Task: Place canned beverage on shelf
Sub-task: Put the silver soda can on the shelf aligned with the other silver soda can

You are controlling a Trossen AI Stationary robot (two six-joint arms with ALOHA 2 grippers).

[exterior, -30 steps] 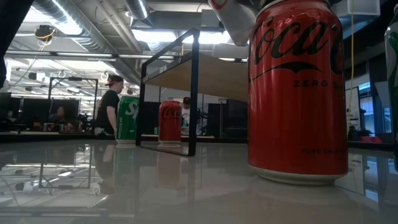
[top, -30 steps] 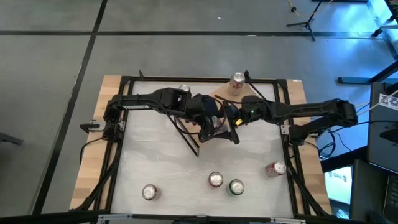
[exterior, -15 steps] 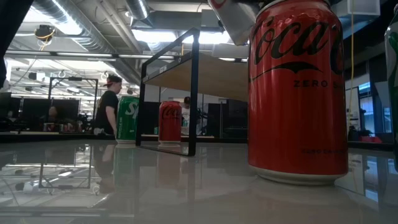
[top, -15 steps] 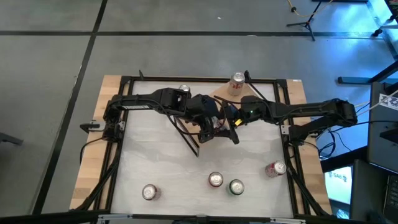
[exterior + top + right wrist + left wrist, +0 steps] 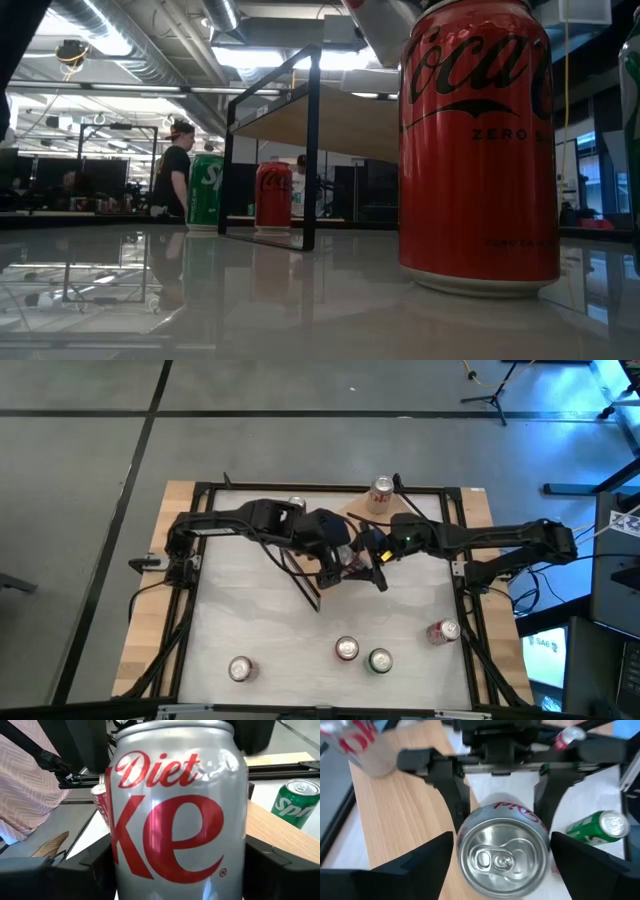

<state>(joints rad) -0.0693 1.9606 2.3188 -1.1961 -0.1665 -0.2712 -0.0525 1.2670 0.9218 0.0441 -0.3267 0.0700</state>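
Observation:
A silver Diet Coke can [image 5: 177, 815] is upright between both grippers over the table's middle, beside the light-wood shelf plank [image 5: 395, 820]. My right gripper [image 5: 177, 870] is shut on the can. My left gripper [image 5: 502, 865] comes down from above. It is open, with its fingers on either side of the can's top [image 5: 502, 855]; I cannot tell whether they touch it. A silver can [image 5: 382, 490] stands on the shelf [image 5: 355, 512] at the far side. The can's bottom is hidden. My right gripper pinches the can's side wall [image 5: 517, 810] between its two fingers [image 5: 457, 802], below the top. The fingers come in level from the table's right side, one on each side of the can. The can stays upright; what is under it does not show.
A green Sprite can [image 5: 206, 190] and a red can [image 5: 273, 196] stand on the table by the shelf's black frame [image 5: 312, 150]. Several cans stand near the front edge [image 5: 346, 650], one at the right [image 5: 441, 631]. A person shows in the room behind [image 5: 175, 170].

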